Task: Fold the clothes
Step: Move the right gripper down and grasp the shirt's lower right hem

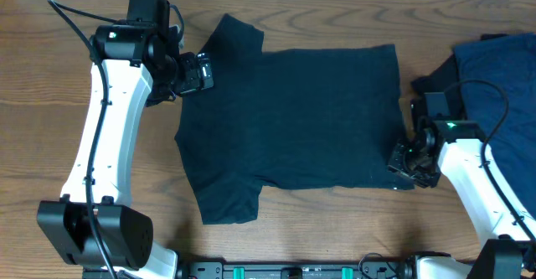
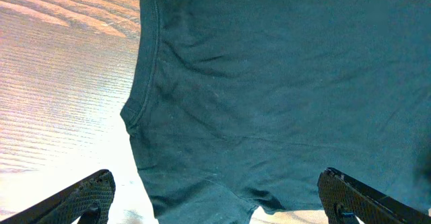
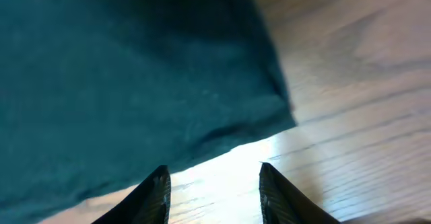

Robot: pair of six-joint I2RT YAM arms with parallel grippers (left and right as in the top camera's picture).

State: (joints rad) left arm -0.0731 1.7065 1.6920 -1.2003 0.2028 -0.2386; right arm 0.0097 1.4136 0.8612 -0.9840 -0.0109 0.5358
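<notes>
T-shirt (image 1: 293,120) flat mid-bench (image 1: 318,229), collar left, hem right. Second blue garment (image 1: 502,53) bunched at far right. By far-left shoulder, left gripper (image 1: 201,74): fingers (image 2: 87,197) spread wide, empty. At near-right hem corner, right gripper (image 1: 409,163): fingers (image 3: 151,194) parted, nothing between. Fabric likely light, limp, sagging when lifted. Best pinch: shoulder seam and hem corner, both layers.

The T-shirt (image 1: 293,120), plain and very dark teal-black, lies spread flat on the wooden table (image 1: 335,237), with its neck to the left, its hem to the right and one short sleeve toward each long edge. Faint creases run near the collar. A bluer garment (image 1: 502,69), seemingly bunched, lies apart at the right edge
</notes>
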